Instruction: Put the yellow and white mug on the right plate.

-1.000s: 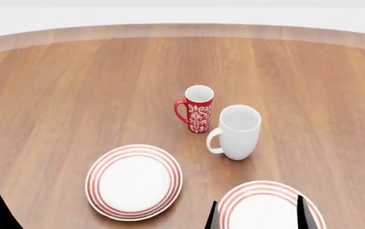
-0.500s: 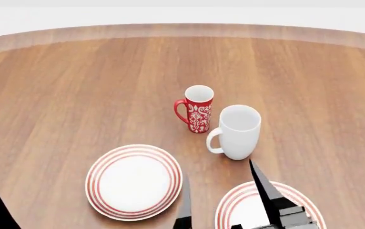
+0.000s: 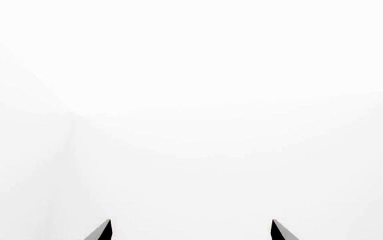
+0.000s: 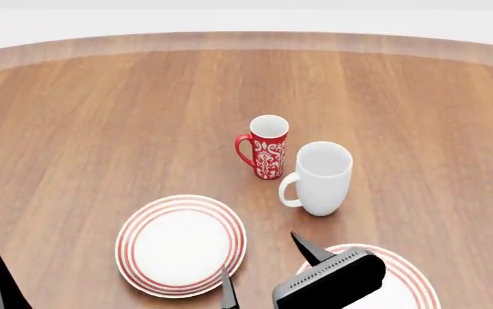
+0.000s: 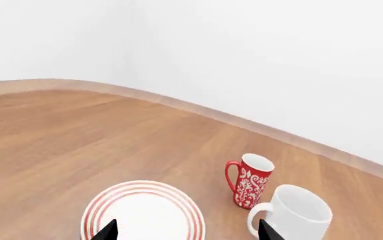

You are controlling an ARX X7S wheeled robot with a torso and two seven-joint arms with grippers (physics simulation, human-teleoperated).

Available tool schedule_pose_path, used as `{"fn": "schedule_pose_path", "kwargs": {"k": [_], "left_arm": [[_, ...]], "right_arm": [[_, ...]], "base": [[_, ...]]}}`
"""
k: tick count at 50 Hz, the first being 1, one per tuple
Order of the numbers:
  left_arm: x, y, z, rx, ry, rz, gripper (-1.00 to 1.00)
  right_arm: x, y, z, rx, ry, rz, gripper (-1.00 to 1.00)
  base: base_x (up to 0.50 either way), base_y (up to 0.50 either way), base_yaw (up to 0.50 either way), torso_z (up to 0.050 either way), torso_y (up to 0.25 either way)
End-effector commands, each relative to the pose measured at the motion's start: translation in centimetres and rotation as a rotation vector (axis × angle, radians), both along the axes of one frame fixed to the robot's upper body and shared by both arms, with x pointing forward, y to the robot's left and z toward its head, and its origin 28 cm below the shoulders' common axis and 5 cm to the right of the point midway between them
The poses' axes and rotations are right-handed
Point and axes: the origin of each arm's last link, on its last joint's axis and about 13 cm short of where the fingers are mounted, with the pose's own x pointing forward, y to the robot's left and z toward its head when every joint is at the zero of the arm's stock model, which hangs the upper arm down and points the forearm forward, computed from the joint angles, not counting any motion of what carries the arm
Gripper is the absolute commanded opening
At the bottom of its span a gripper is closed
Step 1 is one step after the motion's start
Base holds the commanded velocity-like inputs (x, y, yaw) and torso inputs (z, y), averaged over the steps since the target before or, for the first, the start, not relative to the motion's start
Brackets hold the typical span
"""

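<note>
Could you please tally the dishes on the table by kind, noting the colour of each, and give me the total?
Mugs: 2 – red mug, white mug
Plates: 2 – left plate, right plate, both white with red rings
Total: 4
No yellow mug shows in any view.

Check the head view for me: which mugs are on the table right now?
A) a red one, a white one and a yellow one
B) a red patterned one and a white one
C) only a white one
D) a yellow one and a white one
B: only the red mug and the white mug stand on the table, close together beyond the two plates; no yellow mug shows in any view.
</note>
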Motion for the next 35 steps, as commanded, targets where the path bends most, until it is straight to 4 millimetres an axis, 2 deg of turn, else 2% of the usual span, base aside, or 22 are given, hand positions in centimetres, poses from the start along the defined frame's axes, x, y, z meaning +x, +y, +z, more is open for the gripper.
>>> {"fn": "schedule_pose_path", "kwargs": {"k": [1,7,17,35], "left_arm": [[0.0,0.1,0.1,0.011,-0.006,0.013,1.00],[0.1,0.0,-0.1,0.018,0.004,0.013,1.00],[-0.1,-0.1,-0.1,0.019,0.008,0.014,1.00],[-0.1,-0.2,-0.4,0.030,0.018,0.008,1.00]], "right_arm": [[-0.3,-0.3,-1.2,-0.063,0.117,0.099,1.00],[-0.9,-0.7,-1.6,-0.104,0.150,0.171,1.00],[-0.9,-1.1,-1.8,-0.126,0.165,0.171,1.00],[-1.7,-0.1,-2.4,-0.108,0.175,0.234,1.00]], "base": [[0.00,0.00,0.00,0.000,0.000],[0.00,0.00,0.00,0.000,0.000],[0.00,0.00,0.00,0.000,0.000],[0.00,0.00,0.00,0.000,0.000]]}}
